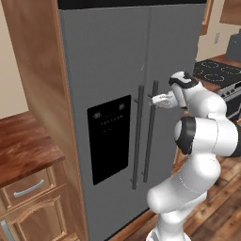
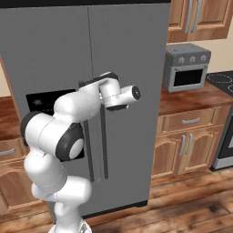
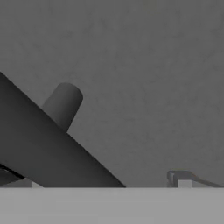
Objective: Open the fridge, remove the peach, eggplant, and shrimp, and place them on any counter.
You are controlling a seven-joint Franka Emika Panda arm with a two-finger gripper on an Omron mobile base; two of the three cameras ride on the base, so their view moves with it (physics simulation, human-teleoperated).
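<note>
The tall grey fridge (image 1: 108, 56) (image 2: 132, 54) stands with both doors shut, so the peach, eggplant and shrimp are hidden. My gripper (image 1: 156, 99) is up against the top part of the right door's dark bar handle (image 1: 150, 141) (image 2: 104, 150). In the hand view this handle (image 3: 52, 153) runs slantwise across the lower left, very close, with its round standoff (image 3: 63, 103) meeting the door. One fingertip (image 3: 180, 179) shows to the right of the bar. The jaws stand wide open, with the bar between them and no grip on it.
A reddish-brown counter (image 1: 23, 146) lies left of the fridge. A second counter (image 2: 191, 98) on the right carries a grey toaster oven (image 2: 187, 68). A black stove (image 1: 216, 75) is further right. The black dispenser panel (image 1: 109, 136) is on the left door.
</note>
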